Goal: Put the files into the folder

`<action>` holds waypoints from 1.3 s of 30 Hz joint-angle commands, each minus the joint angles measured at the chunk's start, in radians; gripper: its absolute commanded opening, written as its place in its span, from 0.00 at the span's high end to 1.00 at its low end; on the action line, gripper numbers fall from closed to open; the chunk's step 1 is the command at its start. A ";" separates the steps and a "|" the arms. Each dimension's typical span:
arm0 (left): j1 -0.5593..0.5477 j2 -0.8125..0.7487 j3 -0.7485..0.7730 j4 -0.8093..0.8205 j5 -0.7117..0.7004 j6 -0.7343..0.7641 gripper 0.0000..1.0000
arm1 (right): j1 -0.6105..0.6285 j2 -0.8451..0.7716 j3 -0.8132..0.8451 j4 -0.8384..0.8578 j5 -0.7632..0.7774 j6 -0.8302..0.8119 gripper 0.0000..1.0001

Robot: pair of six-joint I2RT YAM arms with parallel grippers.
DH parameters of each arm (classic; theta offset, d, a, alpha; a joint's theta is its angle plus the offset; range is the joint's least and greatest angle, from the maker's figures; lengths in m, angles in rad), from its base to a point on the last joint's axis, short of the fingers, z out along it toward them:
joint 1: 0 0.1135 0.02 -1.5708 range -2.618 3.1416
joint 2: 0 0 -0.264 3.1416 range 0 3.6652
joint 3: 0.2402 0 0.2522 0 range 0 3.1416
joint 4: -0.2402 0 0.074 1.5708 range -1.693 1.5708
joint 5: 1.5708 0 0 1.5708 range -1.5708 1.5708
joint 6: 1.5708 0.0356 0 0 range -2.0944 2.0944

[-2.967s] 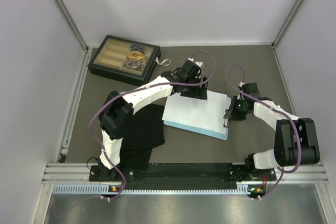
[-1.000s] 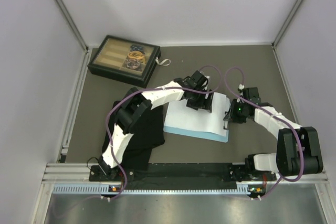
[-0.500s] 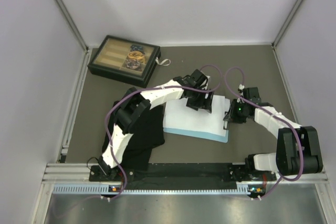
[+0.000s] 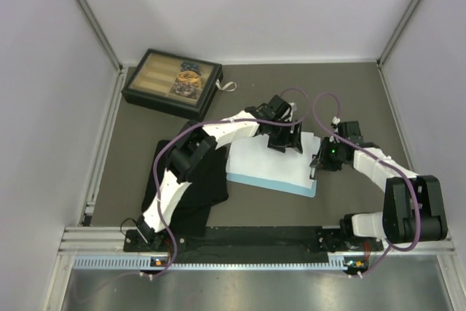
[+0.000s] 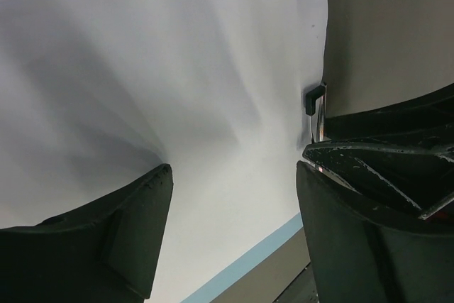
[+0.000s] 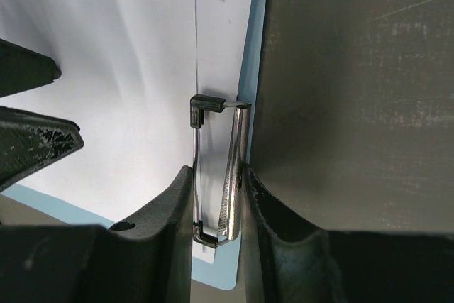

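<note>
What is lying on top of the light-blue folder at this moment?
White files cover nearly all of it; only a blue strip of the folder shows along its near edge. The board's surface under them is hidden.

pale lilac walls (image 4: pixel 247 5), grey-brown tabletop (image 4: pixel 349 92), aluminium rail (image 4: pixel 95 237) along near edge; even light

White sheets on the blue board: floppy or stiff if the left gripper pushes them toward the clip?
Probably floppy: the white sheets show soft ripples near the clip. Likely light and thin, so a push may buckle them before they slide on the blue board.
</note>
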 commanded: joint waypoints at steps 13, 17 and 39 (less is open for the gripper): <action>0.024 0.090 -0.046 0.006 -0.039 -0.010 0.25 | -0.060 -0.077 -0.049 0.111 -0.102 0.038 1.00; 0.026 0.105 -0.039 -0.008 -0.039 -0.007 0.25 | -0.058 -0.092 -0.069 0.149 -0.114 0.072 1.00; -0.008 0.113 -0.016 -0.062 -0.039 0.009 0.25 | -0.069 -0.065 -0.066 0.179 -0.151 0.074 1.00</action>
